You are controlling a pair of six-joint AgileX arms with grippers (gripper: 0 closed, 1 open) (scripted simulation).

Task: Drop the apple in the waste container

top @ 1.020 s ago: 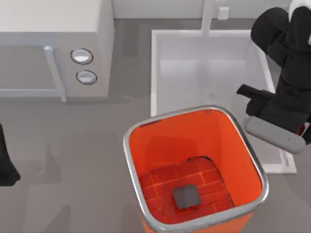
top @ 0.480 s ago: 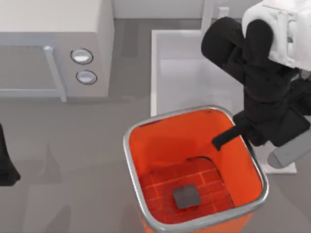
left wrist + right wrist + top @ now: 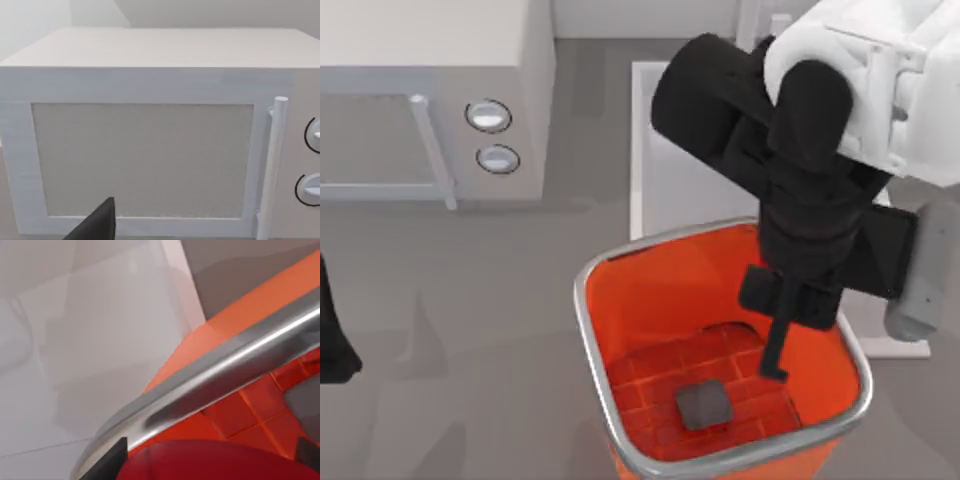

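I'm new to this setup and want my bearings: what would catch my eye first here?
The waste container, bright orange with a shiny silver rim, stands at the front of the table. The right gripper hangs over its mouth on the big black-and-white arm. In the right wrist view the deep-red apple sits between the fingers above that rim. A white microwave stands at the back left.

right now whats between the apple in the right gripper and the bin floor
Nothing. In the right wrist view the apple hangs between the right gripper fingers over the bin, with bare brick floor and a grey pad below.
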